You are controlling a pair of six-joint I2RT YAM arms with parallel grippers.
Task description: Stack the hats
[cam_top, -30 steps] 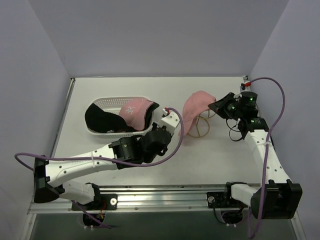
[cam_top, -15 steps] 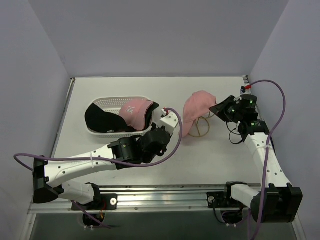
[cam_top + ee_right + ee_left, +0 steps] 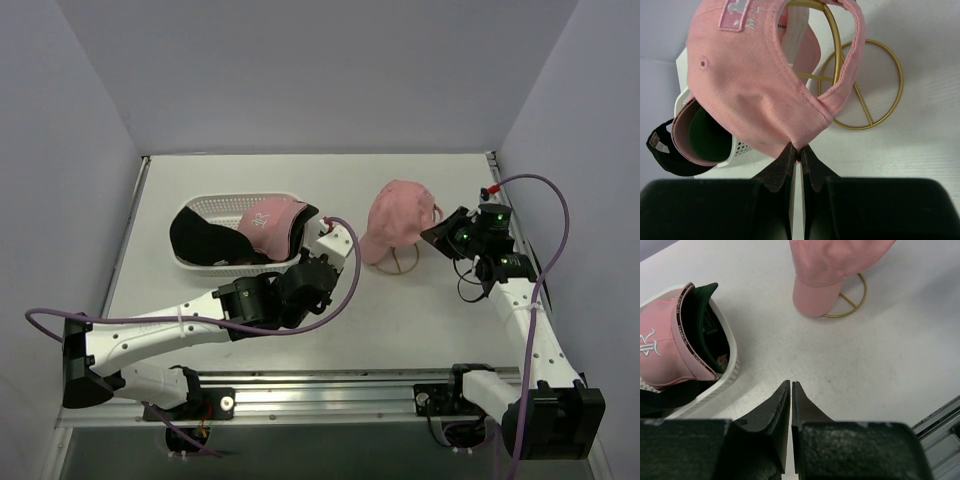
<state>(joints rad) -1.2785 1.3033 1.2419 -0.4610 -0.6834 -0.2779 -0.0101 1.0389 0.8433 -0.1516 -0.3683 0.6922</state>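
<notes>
A pink hat point(image 3: 393, 215) sits draped over the gold wire stand point(image 3: 402, 262), brim toward the basket. My right gripper point(image 3: 437, 233) is shut on the rear edge of this pink hat point(image 3: 750, 85), pinching the fabric at its fingertips point(image 3: 800, 152). Another pink hat point(image 3: 268, 222) and a black hat point(image 3: 203, 240) lie in the white basket point(image 3: 213, 203). My left gripper point(image 3: 790, 384) is shut with nothing in it, hovering over bare table between the basket point(image 3: 727, 371) and the stand's base ring point(image 3: 856, 304).
The stand's gold hoops point(image 3: 867, 95) rise just behind the gripped fabric. The table's right edge and wall are close to the right arm point(image 3: 520, 300). A dark green cap lining point(image 3: 700, 320) shows under the basket's pink hat point(image 3: 660, 352).
The right gripper has drawn back toward the near right with the pink hat, pulling it more squarely over the stand. The left arm has shifted only slightly.
</notes>
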